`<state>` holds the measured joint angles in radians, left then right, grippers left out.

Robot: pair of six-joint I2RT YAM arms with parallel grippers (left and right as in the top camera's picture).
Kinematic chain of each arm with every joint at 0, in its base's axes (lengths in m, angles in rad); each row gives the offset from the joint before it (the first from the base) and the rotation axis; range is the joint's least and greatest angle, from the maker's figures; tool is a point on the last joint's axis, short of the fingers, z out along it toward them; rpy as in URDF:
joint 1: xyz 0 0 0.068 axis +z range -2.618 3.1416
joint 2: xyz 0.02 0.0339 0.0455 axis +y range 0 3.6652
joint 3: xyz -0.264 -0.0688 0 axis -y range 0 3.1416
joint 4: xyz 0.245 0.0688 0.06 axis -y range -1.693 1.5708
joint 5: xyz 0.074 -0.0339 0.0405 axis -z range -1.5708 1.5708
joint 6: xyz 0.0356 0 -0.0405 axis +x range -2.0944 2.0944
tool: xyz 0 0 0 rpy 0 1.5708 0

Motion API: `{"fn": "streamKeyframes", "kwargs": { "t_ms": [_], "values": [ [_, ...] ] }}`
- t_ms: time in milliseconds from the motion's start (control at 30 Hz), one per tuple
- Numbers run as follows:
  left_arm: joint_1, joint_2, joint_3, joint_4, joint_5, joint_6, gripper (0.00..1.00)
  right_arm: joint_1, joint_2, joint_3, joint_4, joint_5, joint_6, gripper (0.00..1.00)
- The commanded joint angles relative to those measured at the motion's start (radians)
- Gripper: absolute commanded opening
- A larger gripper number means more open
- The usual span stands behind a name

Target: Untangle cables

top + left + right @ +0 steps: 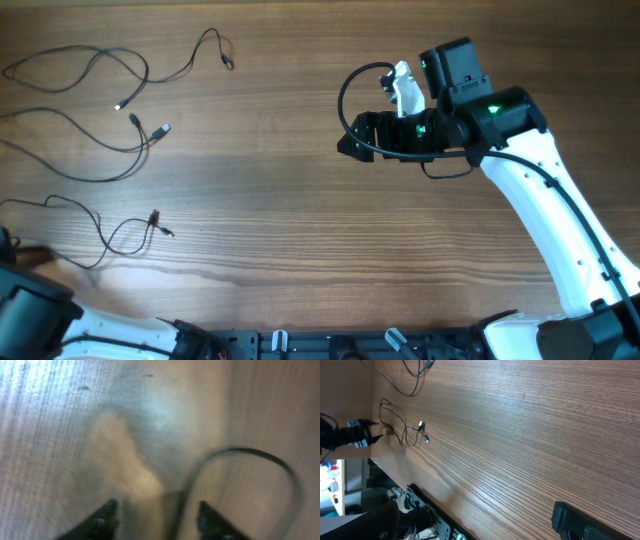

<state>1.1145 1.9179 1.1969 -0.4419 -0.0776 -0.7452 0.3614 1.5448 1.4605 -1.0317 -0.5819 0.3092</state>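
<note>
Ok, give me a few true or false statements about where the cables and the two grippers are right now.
1. The cables lie spread in loose strands on the left part of the table. True.
2. The right gripper holds a cable. False: it hangs over bare wood, well away from the cables, with nothing in it.
3. In the left wrist view, the left gripper has its fingers apart, with a thin cable loop ahead of them. True.
4. The table is white plastic. False: it is brown wood with visible grain.
</note>
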Motion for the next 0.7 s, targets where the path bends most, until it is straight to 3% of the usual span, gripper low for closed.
{"fn": "streamKeyframes", "kwargs": {
  "t_ms": [0, 400, 667],
  "values": [
    [-0.039, -0.123, -0.003, 0.024, 0.116, -0.004, 1.00, 0.008, 0.010, -0.002, -0.005, 0.010, -0.011, 1.00],
    [-0.346, -0.121, -0.004, -0.079, 0.106, -0.018, 0.98, 0.029, 0.010, -0.002, -0.002, 0.011, -0.018, 1.00],
    [-0.494, -0.073, -0.004, -0.148, -0.108, -0.023, 0.94, 0.029, 0.010, -0.002, -0.009, 0.011, -0.019, 1.00]
  ]
}}
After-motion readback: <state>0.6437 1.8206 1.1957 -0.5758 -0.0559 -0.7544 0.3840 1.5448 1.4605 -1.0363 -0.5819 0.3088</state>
